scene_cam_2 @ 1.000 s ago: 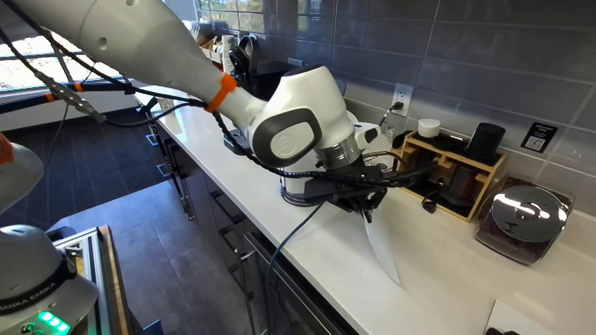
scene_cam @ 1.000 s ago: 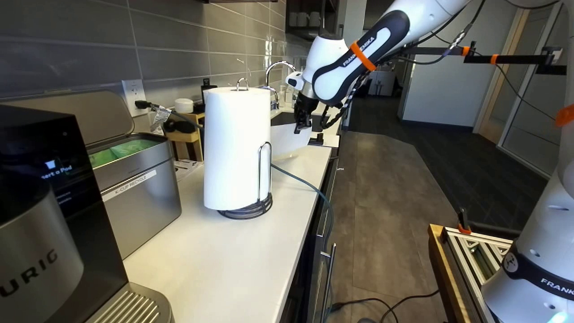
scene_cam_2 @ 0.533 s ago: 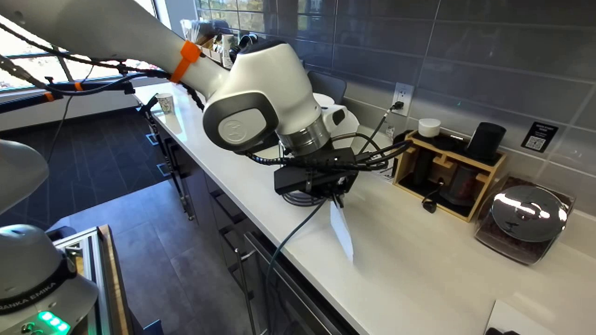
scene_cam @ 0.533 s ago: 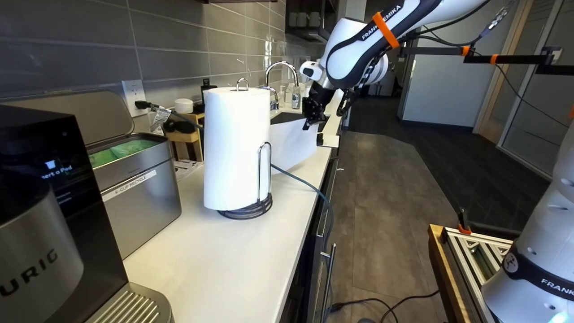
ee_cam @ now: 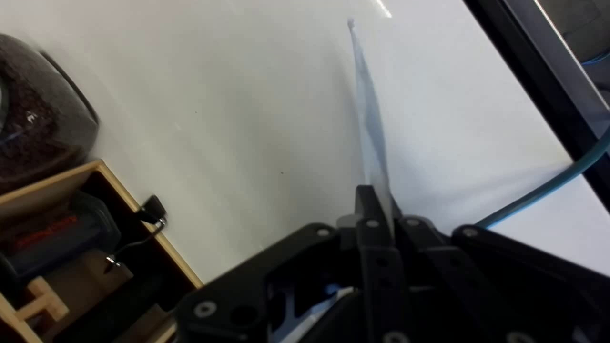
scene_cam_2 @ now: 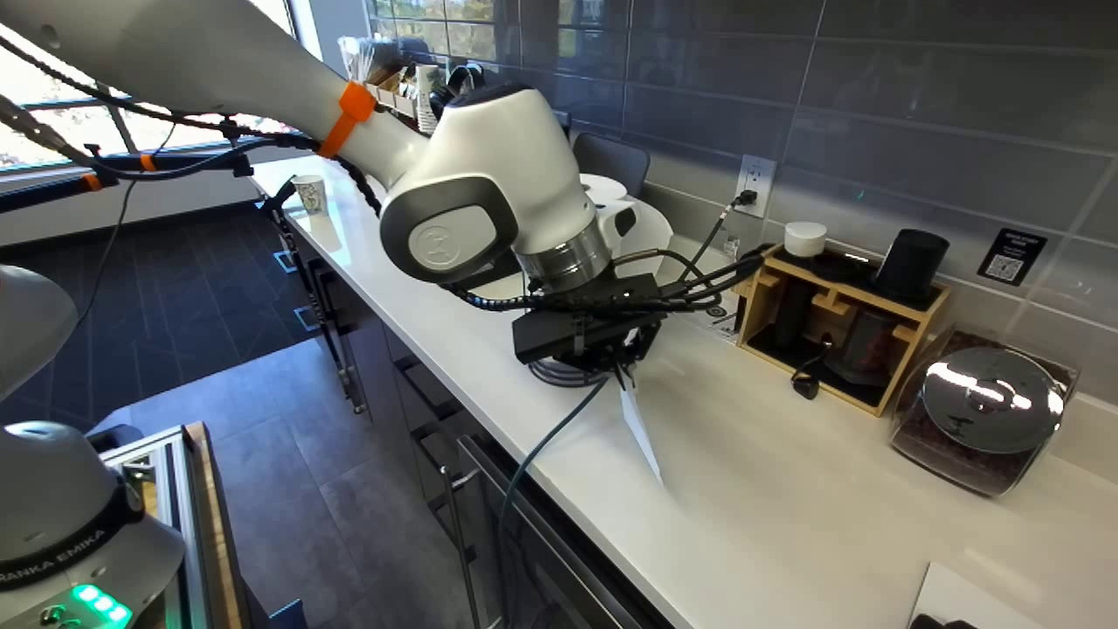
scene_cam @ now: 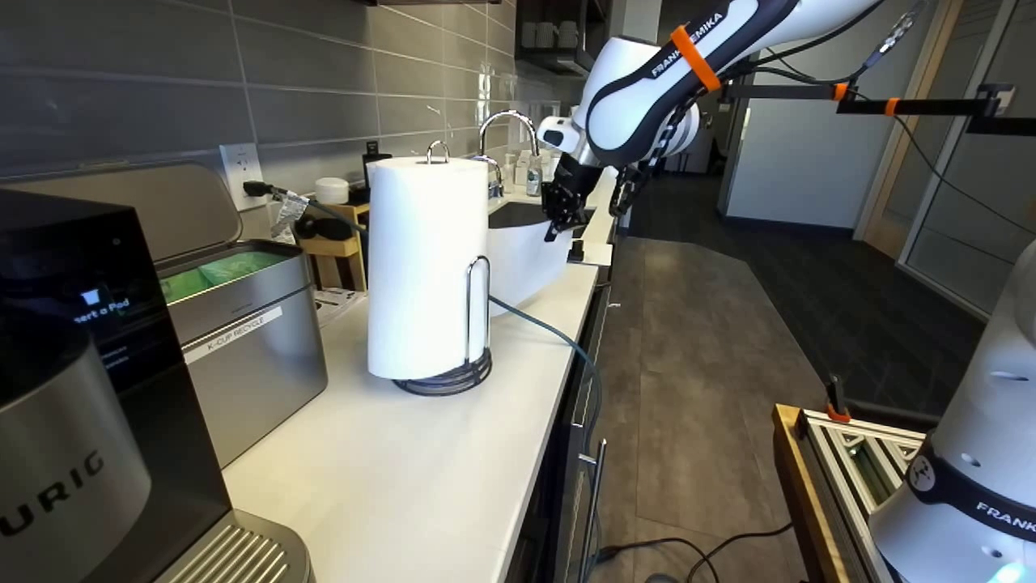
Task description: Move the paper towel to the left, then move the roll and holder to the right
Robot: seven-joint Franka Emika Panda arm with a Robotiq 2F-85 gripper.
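Observation:
The paper towel is a white sheet hanging from my gripper in both exterior views. In an exterior view it slants down, its lower edge at or very close to the counter. My gripper is shut on its upper edge. In the wrist view the sheet runs forward from between the fingertips. The roll and holder stand upright on the counter and hide part of the sheet. Elsewhere the arm hides most of the roll, and the dark wire base shows behind the gripper.
A coffee machine and a recycle bin stand along the wall side. A wooden organizer and a jar stand against the wall. A blue-green cable crosses the counter and hangs over its front edge.
My gripper has carried the paper towel along the counter toward the roll. In the last half second it has dipped slightly and the sheet bends more. The roll and holder have not moved.

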